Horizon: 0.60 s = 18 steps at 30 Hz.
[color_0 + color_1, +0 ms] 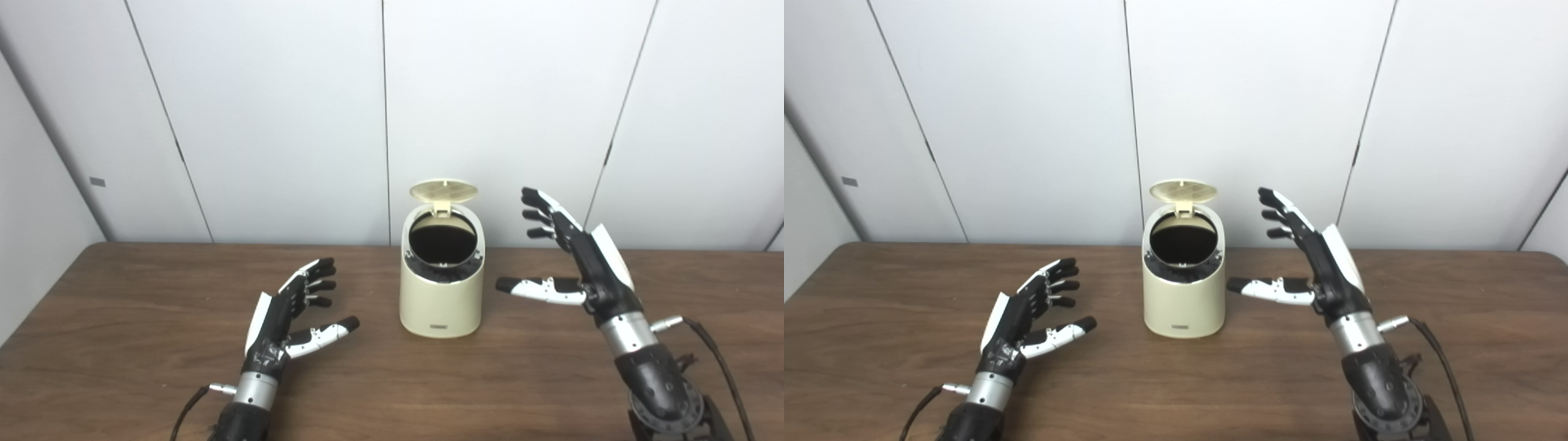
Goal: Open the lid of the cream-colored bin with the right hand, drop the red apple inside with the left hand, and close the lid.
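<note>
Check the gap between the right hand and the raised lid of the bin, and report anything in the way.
Nothing visible stands between them. The right hand is open beside the cream bin, and the lid stands raised above the open mouth.

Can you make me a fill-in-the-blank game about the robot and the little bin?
1. The lid of the cream-colored bin is standing ____.
2. The left hand is holding ____.
3. The bin stands ____ the two hands on the wooden table.
4. The right hand has its fingers spread ____.

Missing words: open; nothing; between; apart
</note>
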Motion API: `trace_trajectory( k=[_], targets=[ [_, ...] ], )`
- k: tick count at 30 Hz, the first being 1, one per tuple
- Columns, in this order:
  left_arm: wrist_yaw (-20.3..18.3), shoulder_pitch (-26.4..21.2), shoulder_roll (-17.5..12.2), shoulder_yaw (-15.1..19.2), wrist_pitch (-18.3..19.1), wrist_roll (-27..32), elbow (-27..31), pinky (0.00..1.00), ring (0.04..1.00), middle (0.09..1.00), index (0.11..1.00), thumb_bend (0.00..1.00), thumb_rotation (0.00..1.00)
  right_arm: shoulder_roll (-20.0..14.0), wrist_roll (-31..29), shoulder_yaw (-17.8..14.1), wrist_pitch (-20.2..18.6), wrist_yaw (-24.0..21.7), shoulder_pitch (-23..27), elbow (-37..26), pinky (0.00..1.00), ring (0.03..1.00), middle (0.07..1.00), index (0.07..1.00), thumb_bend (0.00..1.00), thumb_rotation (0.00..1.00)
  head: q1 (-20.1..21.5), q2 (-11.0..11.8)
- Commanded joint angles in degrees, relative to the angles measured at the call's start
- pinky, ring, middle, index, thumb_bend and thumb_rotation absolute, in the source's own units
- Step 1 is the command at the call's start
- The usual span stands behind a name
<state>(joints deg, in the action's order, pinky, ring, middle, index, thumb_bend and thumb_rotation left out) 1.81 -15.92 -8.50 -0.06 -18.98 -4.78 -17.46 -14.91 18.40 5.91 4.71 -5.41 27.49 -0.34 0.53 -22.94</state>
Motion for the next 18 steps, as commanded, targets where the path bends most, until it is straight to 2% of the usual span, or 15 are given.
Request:
trace_trajectory(
  k=[1, 5, 8, 9, 15, 18],
  targets=[
    [0.33, -0.61, 0.09, 0.24, -2.28, -0.21, -0.67, 0.66, 0.76, 0.813, 0.845, 0.8, 0.18, -1.05, 1.17, 0.04, -0.56, -0.75, 3.17, -1.78, 0.73, 0.839, 0.899, 0.903, 0.91, 0.41, 0.07, -0.01],
    [0.4, -0.89, 0.16, 0.36, -2.21, -0.26, -0.99, 0.65, 0.767, 0.821, 0.845, 0.81, 0.18, -1.49, 2.71, 0.74, -5.66, -3.37, 7.82, -2.4, 0.74, 0.858, 0.896, 0.888, 0.96, 0.39, 0.25, 0.18],
    [0.3, -0.93, 0.22, 0.38, -2.02, -0.21, -0.93, 0.65, 0.769, 0.823, 0.849, 0.8, 0.16, -2.19, 4.7, 1.69, -8.61, -5.32, 10.54, -2.85, 0.71, 0.867, 0.909, 0.908, 0.97, 0.43, 0.26, 0.23],
    [0.11, -0.9, 0.24, 0.4, -1.82, 0.04, -0.81, 0.65, 0.768, 0.821, 0.849, 0.8, 0.16, -2.3, 5.12, 2.0, -8.99, -5.8, 11.56, -2.68, 0.68, 0.857, 0.909, 0.908, 0.98, 0.43, 0.24, 0.18],
    [-0.05, -0.78, 0.37, 0.4, -1.3, 0.08, -0.39, 0.66, 0.771, 0.824, 0.852, 0.79, 0.15, -3.11, 6.04, 3.96, -7.73, -7.72, 15.79, -0.27, 0.72, 0.864, 0.916, 0.936, 0.96, 0.43, -0.08, 0.11],
    [-0.05, -0.8, 0.47, 0.38, -1.44, 0.08, -0.39, 0.66, 0.771, 0.825, 0.851, 0.79, 0.14, -3.96, 8.43, 5.8, -7.74, -8.65, 17.95, 1.28, 0.73, 0.876, 0.92, 0.944, 0.97, 0.49, -0.39, 0.02]
  ],
)
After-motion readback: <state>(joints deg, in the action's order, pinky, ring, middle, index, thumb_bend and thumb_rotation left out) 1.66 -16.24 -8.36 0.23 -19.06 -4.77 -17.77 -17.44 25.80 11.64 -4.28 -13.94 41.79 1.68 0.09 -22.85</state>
